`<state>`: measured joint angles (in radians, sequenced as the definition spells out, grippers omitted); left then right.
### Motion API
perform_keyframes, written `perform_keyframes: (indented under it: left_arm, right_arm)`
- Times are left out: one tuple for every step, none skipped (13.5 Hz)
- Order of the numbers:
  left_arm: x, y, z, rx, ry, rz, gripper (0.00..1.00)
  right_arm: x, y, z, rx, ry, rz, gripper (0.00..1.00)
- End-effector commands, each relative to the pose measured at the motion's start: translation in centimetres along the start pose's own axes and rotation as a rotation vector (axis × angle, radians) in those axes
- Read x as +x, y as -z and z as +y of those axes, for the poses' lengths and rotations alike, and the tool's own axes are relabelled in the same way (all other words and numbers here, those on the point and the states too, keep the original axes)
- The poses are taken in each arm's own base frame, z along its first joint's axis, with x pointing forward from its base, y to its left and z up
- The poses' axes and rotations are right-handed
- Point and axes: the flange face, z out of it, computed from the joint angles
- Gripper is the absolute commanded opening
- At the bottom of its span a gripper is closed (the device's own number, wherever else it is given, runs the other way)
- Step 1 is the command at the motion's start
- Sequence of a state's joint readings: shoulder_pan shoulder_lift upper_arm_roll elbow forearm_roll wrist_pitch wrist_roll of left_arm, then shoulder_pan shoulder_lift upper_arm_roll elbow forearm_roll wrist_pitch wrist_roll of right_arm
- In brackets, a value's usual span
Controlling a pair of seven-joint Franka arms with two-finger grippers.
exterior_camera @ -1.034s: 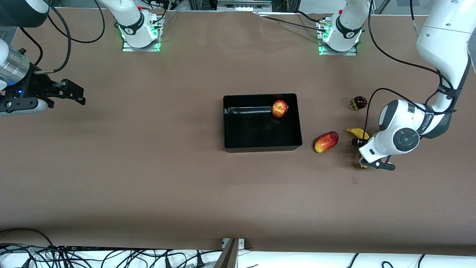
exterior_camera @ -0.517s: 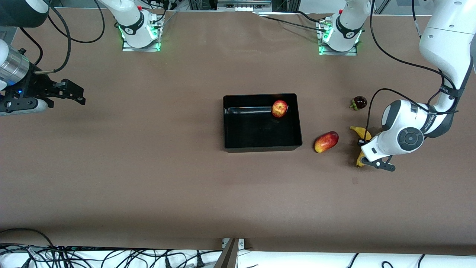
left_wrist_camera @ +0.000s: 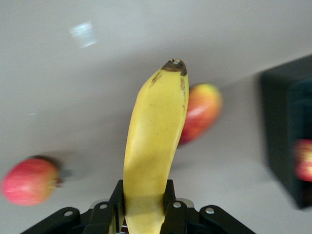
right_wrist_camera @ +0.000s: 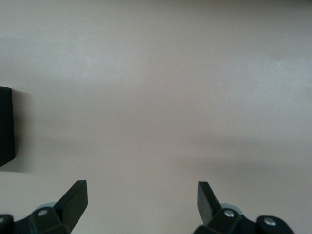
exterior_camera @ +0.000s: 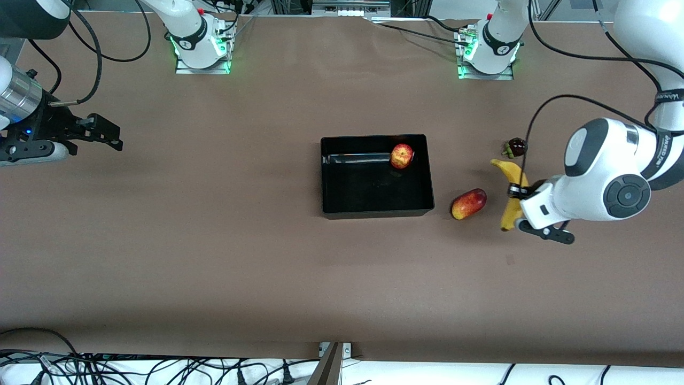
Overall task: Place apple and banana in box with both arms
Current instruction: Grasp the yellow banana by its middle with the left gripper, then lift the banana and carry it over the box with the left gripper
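Observation:
The black box stands at the table's middle. The apple lies inside it, in the corner toward the left arm's end and farther from the front camera. My left gripper is shut on the yellow banana and holds it in the air, over the table beside the box at the left arm's end. In the left wrist view the banana sticks out from between the fingers. My right gripper is open and empty, waiting over bare table at the right arm's end.
An oblong red-yellow fruit lies on the table between the box and the banana. A small dark fruit lies farther from the front camera. The left wrist view also shows a pinkish-red round fruit on the table.
My left gripper has lifted the banana off the table. The left arm has risen. The right arm has not moved.

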<state>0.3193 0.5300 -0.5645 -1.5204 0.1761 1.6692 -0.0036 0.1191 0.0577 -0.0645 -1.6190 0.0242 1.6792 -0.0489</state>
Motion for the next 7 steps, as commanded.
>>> perform_keyframes:
  left_arm:
    - [1.4,-0.6,12.4,-0.017,0.005,-0.022,0.01]
    - [1.7,-1.9,17.8,-0.002,0.020,-0.029,0.01]
    - [1.8,-2.8,22.2,0.003,0.065,-0.017,0.01]
    - [2.1,-4.1,25.2,-0.002,0.106,0.006,0.01]
    - [2.0,-5.8,28.8,-0.013,0.110,0.032,0.01]
    - [1.9,-8.6,31.9,-0.009,0.098,0.030,0.01]
    - [2.3,-10.8,33.9,-0.023,0.095,0.042,0.01]
  right_arm:
    - [0.1,0.6,0.2,-0.013,0.003,-0.002,1.00]
    - [0.1,0.6,0.2,-0.013,0.003,-0.002,1.00]
    - [0.1,0.6,0.1,-0.013,0.004,-0.002,1.00]
    - [0.1,0.6,0.1,-0.013,0.004,-0.002,1.00]
    - [0.1,0.6,0.1,-0.013,0.004,-0.002,1.00]
    - [0.1,0.6,0.1,-0.013,0.004,-0.002,1.00]
    - [0.1,0.6,0.1,-0.013,0.004,-0.002,1.00]
